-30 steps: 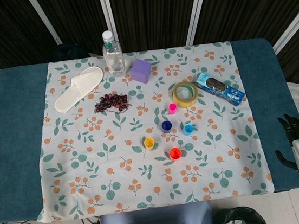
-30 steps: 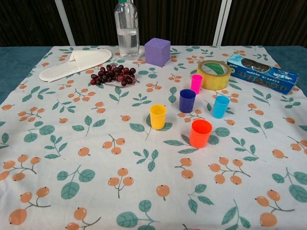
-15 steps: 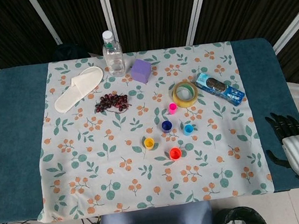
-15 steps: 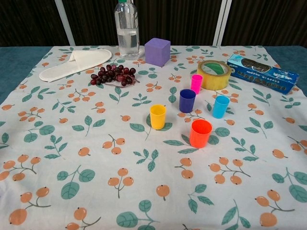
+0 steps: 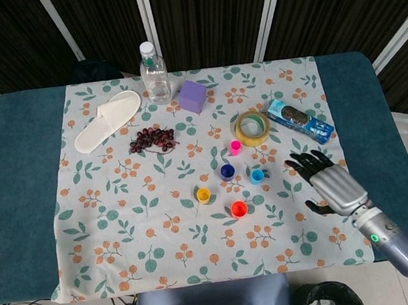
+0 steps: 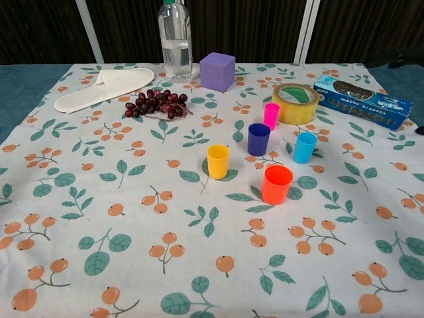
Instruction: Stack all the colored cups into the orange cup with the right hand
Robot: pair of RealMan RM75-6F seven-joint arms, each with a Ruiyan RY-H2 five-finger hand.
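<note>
Orange cup [image 6: 277, 184] standing upright near the middle of the cloth [image 6: 99, 218], mouth up and nothing inside, so ready to take the others. Bright, plain, a bit wider than the rest. Yellow cup [image 6: 218, 161] just to its left, blue cup [image 6: 305, 147] just behind to the right, dark blue cup [image 6: 258, 139] and pink cup [image 6: 271, 115] further back. All upright, none touching, none stacked yet.

Right hand [image 5: 331, 185] hanging over the cloth to the right of the cups, fingers spread, holding nothing. Probably there to reach the blue cup first, being the closest. Only dark tips showing at the right edge of the chest view.

Left hand barely seen, just its orange tips at the left edge of the head view.

Tape [image 6: 295, 103], box [image 6: 363, 101], block [image 6: 218, 71], bottle [image 6: 175, 41], grapes [image 6: 156, 103] and slipper [image 6: 103, 87] lying further back, out of the way.
</note>
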